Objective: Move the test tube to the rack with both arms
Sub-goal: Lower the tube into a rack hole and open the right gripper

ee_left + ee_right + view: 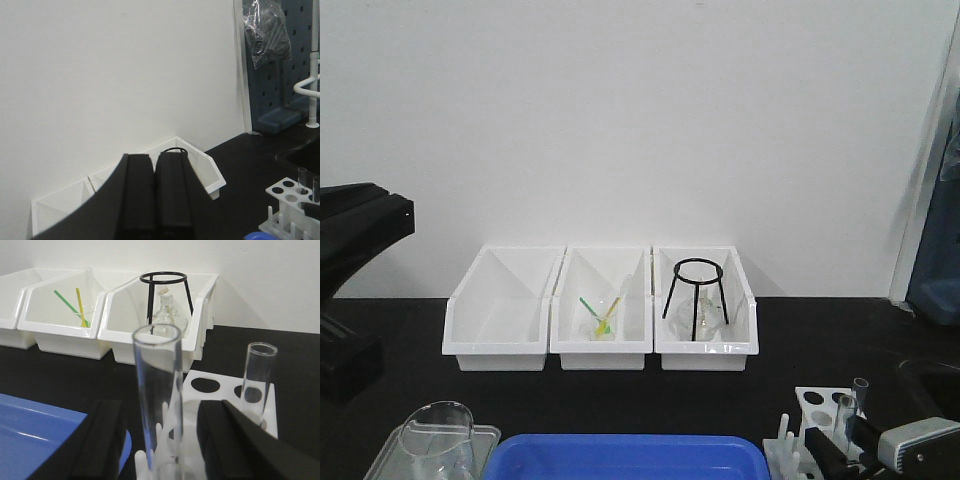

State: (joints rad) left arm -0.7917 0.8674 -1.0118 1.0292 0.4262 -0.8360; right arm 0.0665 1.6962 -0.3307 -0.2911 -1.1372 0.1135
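The rack (230,382) sits just ahead of the right gripper (160,412), whose jaws are spread with gaps either side of the upright test tube (159,365). The tube is probably seated at the rack's peg edge, base hidden. The left gripper (155,195) is closed, empty. Retreat straight back, don't clip the tube.

3 bins (500,345), 2 tubes (157,390), 1 rack (227,384)

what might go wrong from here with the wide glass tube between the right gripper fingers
1. The wide clear glass test tube stands between the right gripper's fingers with gaps showing either side; a loose hold could let it tip.
2. Its lower end sits by the small white plastic rack's pegs, not clearly over a hole; it may snag.
3. The slimmer clear tube standing in the rack could be knocked.
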